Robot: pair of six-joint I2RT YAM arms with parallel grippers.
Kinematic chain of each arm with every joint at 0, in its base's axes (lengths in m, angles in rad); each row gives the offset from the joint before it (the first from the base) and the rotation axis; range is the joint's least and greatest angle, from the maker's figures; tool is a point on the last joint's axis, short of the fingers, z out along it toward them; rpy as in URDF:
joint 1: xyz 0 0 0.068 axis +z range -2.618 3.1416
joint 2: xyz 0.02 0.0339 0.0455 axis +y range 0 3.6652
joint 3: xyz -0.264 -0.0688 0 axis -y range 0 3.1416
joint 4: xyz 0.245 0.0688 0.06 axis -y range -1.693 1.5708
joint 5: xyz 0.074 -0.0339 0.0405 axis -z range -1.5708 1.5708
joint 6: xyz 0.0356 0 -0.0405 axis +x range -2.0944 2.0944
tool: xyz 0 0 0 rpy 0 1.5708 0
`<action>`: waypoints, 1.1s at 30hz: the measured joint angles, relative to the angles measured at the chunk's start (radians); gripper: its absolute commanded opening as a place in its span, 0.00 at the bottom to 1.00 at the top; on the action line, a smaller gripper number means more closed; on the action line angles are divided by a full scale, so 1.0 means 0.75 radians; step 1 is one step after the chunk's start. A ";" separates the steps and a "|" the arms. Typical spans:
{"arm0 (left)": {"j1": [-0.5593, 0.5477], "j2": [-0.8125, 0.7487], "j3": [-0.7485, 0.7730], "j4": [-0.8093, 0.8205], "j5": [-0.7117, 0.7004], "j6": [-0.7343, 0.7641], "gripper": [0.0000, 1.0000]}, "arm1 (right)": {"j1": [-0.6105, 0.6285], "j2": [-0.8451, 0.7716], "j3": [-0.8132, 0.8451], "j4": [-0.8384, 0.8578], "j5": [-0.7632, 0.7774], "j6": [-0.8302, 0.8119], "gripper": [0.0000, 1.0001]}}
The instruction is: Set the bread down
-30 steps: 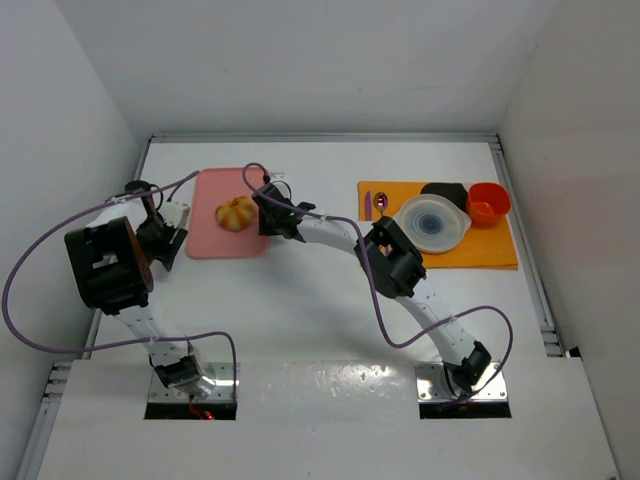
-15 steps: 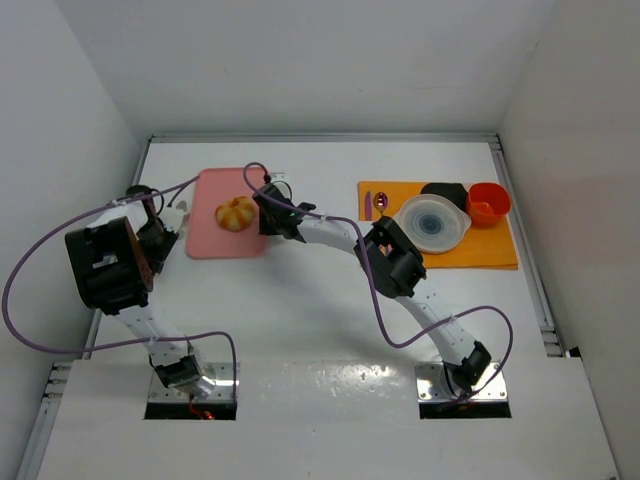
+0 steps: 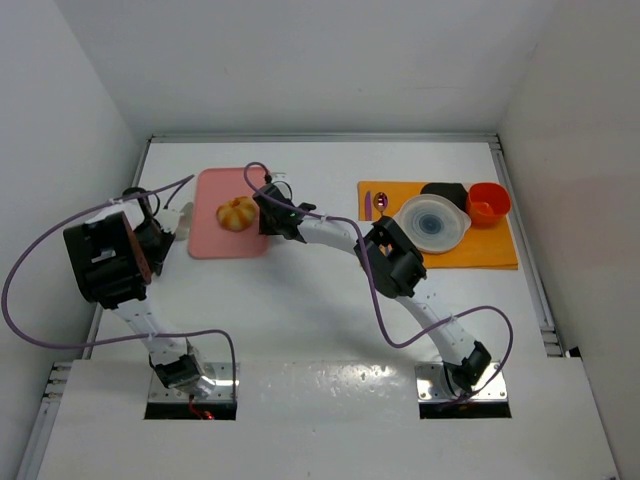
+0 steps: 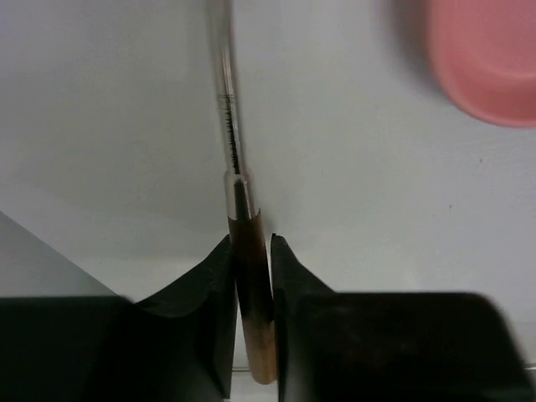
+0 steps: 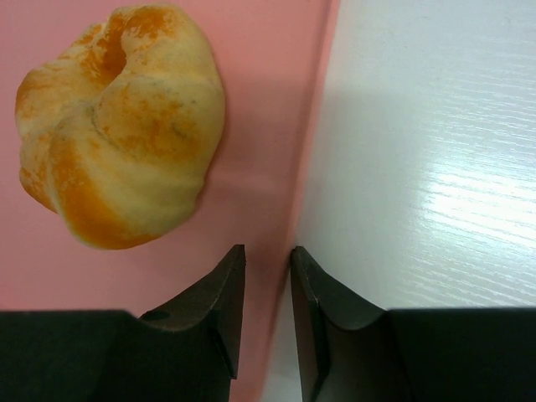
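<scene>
Left hand (image 4: 249,247) pinches one brown-handled knife (image 4: 249,322). Right hand (image 5: 266,260), fingers nearly together (grip cannot be told), straddles one pink cutting board (image 5: 280,75) at its edge. One golden scored bread bun (image 5: 121,126) lies on it, just beside the fingers. Well apart: one orange mat (image 3: 485,248).

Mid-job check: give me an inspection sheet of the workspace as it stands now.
Surface: white table, no spills seen.
Job's things: bread sits on the pink board, free of both grippers.
Clutter: orange mat at right carrying a white round dish, black container, red cup and purple spoon.
Grippers: left gripper shut on a brown-handled tool; right gripper jaws narrowly apart astride the board's right edge, grip unclear.
Cables: purple cables loop beside both arms.
Surroundings: white walls on three sides.
</scene>
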 measured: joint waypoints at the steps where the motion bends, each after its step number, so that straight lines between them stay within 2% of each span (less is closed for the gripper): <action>1: 0.000 0.013 0.007 0.005 -0.002 -0.010 0.12 | 0.000 -0.001 -0.001 0.002 0.001 0.001 0.27; 3: 0.004 0.020 0.016 0.015 0.003 -0.014 0.00 | -0.001 -0.002 -0.004 0.002 0.009 0.001 0.23; 6: 0.011 0.028 0.024 0.014 0.002 -0.021 0.00 | -0.003 -0.002 -0.009 -0.002 0.021 0.005 0.04; 8: 0.011 0.027 0.030 0.017 -0.010 -0.020 0.00 | -0.006 -0.002 -0.010 -0.002 0.023 0.015 0.00; 12: 0.010 -0.014 0.033 0.049 -0.085 0.011 0.00 | -0.007 -0.002 -0.010 0.001 0.024 0.030 0.00; 15: -0.010 -0.123 0.045 0.082 -0.157 0.087 0.00 | -0.007 -0.002 -0.010 0.001 0.025 0.034 0.00; 21: -0.144 -0.248 0.196 0.139 -0.241 0.275 0.00 | 0.004 -0.003 -0.010 -0.015 0.078 0.076 0.00; 28: -0.327 -0.226 0.120 0.149 -0.344 0.450 0.00 | 0.056 0.007 0.053 -0.145 0.215 0.166 0.00; 33: -0.330 -0.157 0.124 0.156 -0.420 0.459 0.00 | 0.071 0.020 0.104 -0.251 0.255 0.270 0.00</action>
